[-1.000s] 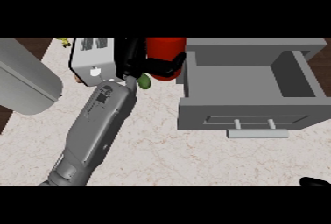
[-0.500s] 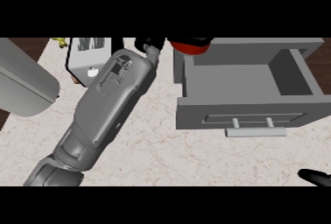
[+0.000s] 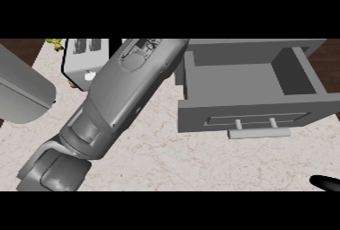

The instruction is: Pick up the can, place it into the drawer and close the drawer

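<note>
Carrying step, by the look of it: left forearm (image 3: 116,99) stretched beside the open drawer (image 3: 249,85). Left robot hand and can out of view; grip impossible to tell. Next: lowering into the drawer.

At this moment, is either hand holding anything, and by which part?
Cannot tell. The left forearm runs out past the view's top, so its hand and the can are not visible. Only a black tip of the right hand shows, holding nothing visible.
</note>
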`<action>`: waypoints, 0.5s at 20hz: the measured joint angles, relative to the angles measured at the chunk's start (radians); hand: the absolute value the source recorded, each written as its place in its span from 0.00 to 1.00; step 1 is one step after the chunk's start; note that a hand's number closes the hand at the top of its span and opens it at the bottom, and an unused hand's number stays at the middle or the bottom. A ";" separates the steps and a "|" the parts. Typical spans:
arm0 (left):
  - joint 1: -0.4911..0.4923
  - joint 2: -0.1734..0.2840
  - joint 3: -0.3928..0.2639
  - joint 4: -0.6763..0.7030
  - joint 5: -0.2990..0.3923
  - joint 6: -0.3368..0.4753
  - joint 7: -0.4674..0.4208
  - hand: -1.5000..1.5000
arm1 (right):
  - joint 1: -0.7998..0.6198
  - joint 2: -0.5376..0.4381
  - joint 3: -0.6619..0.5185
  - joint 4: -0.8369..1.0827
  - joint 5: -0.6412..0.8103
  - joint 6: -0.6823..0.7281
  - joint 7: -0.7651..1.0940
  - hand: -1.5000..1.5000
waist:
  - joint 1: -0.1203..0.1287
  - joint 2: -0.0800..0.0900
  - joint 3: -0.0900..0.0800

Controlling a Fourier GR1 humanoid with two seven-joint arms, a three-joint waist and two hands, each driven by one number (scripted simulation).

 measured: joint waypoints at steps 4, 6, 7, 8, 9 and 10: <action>-0.055 0.000 -0.031 0.097 0.044 0.015 -0.027 1.00 | -0.002 0.000 0.002 0.003 -0.004 0.004 -0.005 0.00 | -0.013 0.004 0.000; -0.072 0.000 -0.070 0.124 0.076 0.039 -0.034 1.00 | -0.027 -0.003 0.013 0.016 0.004 -0.003 0.005 0.00 | -0.021 0.005 0.001; -0.083 0.000 -0.074 0.143 0.086 0.040 -0.043 1.00 | -0.035 -0.007 0.014 0.020 0.009 -0.005 0.009 0.00 | -0.022 0.006 0.001; -0.097 0.000 -0.085 0.163 0.092 0.047 -0.046 1.00 | -0.037 -0.008 0.015 0.018 0.003 -0.003 0.011 0.00 | -0.028 0.008 0.001; -0.111 0.000 -0.088 0.181 0.095 0.045 -0.051 1.00 | -0.037 -0.010 0.015 0.016 0.004 -0.003 0.014 0.00 | -0.028 0.008 0.001; -0.123 0.000 -0.092 0.199 0.098 0.054 -0.061 1.00 | -0.045 -0.016 0.008 0.022 -0.004 -0.001 0.016 0.00 | -0.030 0.009 0.001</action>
